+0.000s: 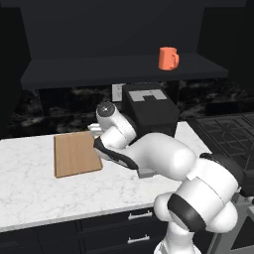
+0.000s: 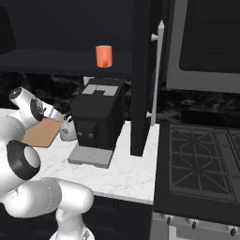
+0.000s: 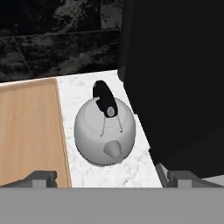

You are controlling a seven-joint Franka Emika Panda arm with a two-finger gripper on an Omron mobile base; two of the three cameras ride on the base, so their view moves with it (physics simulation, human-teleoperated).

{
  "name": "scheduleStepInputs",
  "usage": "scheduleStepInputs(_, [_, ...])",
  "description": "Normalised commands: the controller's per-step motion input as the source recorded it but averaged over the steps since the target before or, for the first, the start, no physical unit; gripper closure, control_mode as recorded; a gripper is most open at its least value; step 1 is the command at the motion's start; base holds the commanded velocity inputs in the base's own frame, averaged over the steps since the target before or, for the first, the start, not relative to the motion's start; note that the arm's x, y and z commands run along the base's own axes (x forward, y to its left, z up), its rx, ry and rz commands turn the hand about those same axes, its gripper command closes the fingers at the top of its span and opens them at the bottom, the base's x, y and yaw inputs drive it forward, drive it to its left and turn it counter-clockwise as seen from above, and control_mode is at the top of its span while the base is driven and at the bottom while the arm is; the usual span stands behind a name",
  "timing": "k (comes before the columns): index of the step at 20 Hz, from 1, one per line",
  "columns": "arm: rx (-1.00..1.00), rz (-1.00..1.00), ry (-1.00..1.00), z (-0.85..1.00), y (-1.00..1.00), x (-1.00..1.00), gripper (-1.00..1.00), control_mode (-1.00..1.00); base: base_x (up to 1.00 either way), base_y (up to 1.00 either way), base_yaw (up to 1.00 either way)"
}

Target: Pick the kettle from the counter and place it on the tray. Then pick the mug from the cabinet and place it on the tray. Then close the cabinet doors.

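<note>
The hand (image 3: 105,177) is poised above the kettle (image 3: 105,131) with its fingers (image 3: 41,177) spread wide apart, gripping nothing. In the hand view the kettle sits at centre on the worktop (image 3: 83,89), black handle toward 12 o'clock and spout toward 6 o'clock. The tray (image 3: 28,131) lies just beside it at 9 o'clock; the black coffee machine (image 3: 175,74) stands close at 3 o'clock. In the left base view the mug (image 1: 168,58) stands on the cabinet (image 1: 124,67) shelf at 1 o'clock. Both cabinet doors stand open.
</note>
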Motion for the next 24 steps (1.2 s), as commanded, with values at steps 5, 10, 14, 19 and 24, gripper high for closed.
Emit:
scheduleStepInputs(5, [0.0,-0.13,0.0,0.0,-0.02,0.15,-1.0,-1.0,0.0,0.0,0.0])
scheduleStepInputs(10, [-0.01,-0.12,0.01,-0.02,-0.09,0.11,-1.0,-1.0,0.0,0.0,0.0])
scheduleStepInputs(14, [-0.05,-0.11,0.05,-0.01,-0.17,0.01,-1.0,-1.0,0.0,0.0,0.0])
scheduleStepInputs(19, [-0.05,-0.09,0.06,-0.08,-0.22,0.1,-1.0,-1.0,0.0,0.0,0.0])
scheduleStepInputs(24, [0.0,-0.02,0.08,-0.23,-0.04,0.36,-1.0,-1.0,0.0,0.0,0.0])
